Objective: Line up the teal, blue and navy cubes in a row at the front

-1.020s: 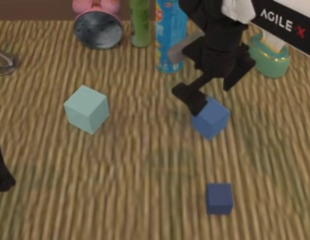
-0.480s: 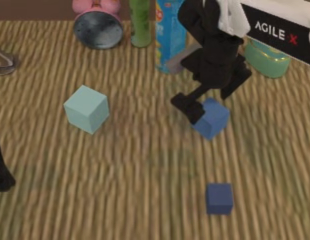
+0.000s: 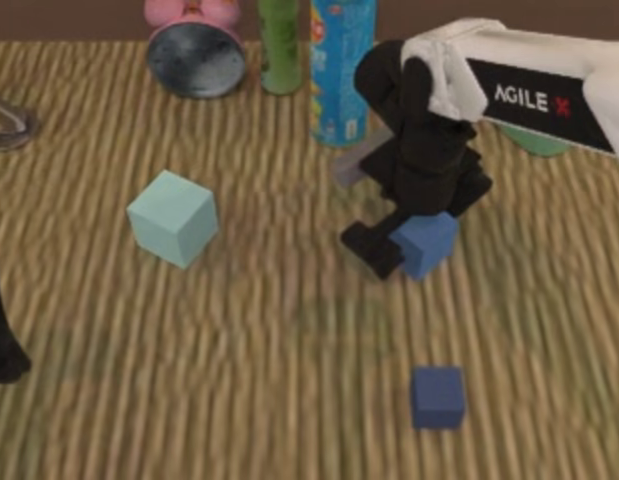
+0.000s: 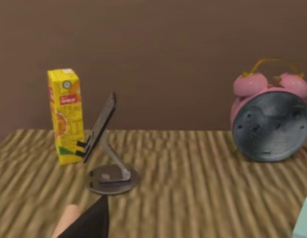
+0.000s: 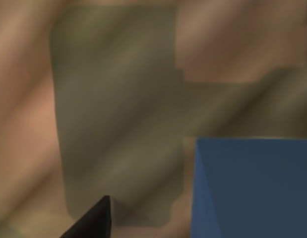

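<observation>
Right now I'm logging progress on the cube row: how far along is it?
Early. Nothing is lined up yet: the teal cube sits far left, the navy cube alone near the front. In hand: the right end effector is down over the blue cube, one finger beside it, grasp unconfirmed. Left: placing all three in a front row. The left arm sits at the table's left edge.

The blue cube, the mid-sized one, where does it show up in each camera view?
Top view: the blue cube lies right of centre, under the right gripper, with the teal cube far to its left.
Left wrist view: not in it; only a teal cube edge shows.
Right wrist view: it fills the lower right corner.
Shared landmark: the woven table.
</observation>
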